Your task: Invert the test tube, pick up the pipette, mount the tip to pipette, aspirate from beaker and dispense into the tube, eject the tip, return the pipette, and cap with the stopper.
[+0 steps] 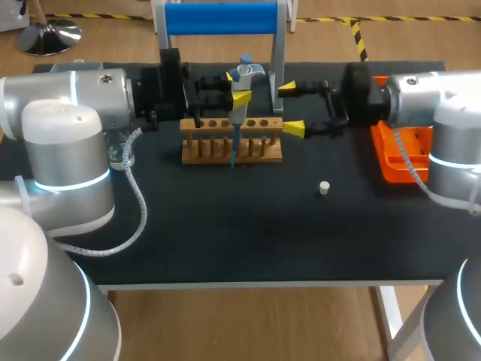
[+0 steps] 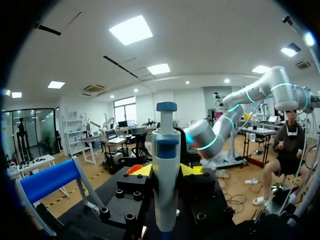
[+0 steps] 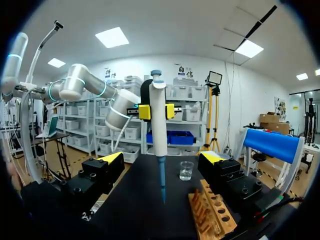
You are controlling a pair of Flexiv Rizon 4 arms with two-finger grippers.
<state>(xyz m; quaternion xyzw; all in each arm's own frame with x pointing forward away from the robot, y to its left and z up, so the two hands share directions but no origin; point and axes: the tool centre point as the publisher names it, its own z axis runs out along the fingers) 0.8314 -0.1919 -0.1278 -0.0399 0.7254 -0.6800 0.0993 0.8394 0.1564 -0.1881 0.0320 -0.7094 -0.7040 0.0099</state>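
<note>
My left gripper is shut on the white pipette, which it holds upright. The blue tip points down just in front of the wooden tube rack. In the left wrist view the pipette stands between the yellow fingertips. My right gripper faces it from the right, open and holding nothing. From the right wrist, the pipette and its tip hang ahead of the open gripper. The beaker stands beyond and the rack to one side. I cannot make out a test tube.
A small white stopper lies on the black mat in front of the rack, to the right. An orange tray sits under my right arm. A blue-topped stand rises behind the rack.
</note>
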